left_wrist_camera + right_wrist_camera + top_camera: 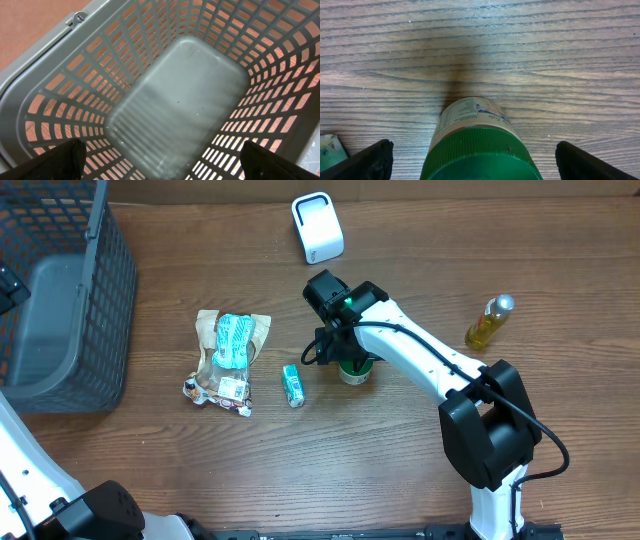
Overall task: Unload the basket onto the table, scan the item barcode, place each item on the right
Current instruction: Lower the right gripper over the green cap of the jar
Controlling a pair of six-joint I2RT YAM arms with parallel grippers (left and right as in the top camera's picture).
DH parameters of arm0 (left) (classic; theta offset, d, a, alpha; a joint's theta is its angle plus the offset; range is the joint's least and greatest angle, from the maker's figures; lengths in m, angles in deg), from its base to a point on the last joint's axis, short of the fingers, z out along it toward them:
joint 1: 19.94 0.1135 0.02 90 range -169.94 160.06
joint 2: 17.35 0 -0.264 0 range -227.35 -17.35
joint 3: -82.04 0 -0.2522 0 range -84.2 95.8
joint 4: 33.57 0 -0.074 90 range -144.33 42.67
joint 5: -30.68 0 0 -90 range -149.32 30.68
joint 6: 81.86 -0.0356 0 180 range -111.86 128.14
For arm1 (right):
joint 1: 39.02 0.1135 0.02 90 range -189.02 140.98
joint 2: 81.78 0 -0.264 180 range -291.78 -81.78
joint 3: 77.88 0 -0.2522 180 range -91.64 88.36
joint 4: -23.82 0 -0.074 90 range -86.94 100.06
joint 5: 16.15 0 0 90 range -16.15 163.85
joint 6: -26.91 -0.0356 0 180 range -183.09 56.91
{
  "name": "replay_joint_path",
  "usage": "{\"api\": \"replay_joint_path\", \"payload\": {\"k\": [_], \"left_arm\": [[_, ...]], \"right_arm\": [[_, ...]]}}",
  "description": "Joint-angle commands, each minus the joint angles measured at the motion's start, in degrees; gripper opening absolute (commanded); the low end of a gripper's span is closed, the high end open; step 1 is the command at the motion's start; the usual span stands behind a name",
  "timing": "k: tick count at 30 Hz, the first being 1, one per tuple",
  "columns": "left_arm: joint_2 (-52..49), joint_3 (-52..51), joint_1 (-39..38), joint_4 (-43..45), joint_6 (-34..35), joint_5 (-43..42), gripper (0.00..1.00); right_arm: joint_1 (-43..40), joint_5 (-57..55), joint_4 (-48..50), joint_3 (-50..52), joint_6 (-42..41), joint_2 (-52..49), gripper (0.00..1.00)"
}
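The item, a jar with a green ribbed lid (480, 155) and a pale printed label, stands upright on the wooden table (545, 60). My right gripper (475, 162) is open, with a finger (370, 162) on each side of the lid and a gap on both sides. No barcode can be made out on the label. From overhead the jar (357, 373) shows just under the right wrist. A white scanner (318, 227) stands at the back of the table. My left gripper (160, 160) hangs open and empty over the grey basket (180, 95).
The grey mesh basket (60, 300) fills the far left. On the table lie a crumpled snack bag (230, 355) and a small green packet (292, 385) left of the jar. A yellow bottle (490, 322) stands to the right.
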Motion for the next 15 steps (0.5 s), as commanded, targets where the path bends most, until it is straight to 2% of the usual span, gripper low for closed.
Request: {"api": "replay_joint_path", "payload": {"k": [1, 15], "left_arm": [[-0.4, 1.0, 0.0, 0.0, -1.1, -0.5, 1.0], [-0.4, 1.0, 0.0, 0.0, -1.1, -0.5, 1.0]], "right_arm": [[0.0, -0.8, 0.3, 0.3, 0.4, -0.6, 1.0], [0.0, 0.1, -0.1, 0.5, 0.4, -1.7, 1.0]]}}
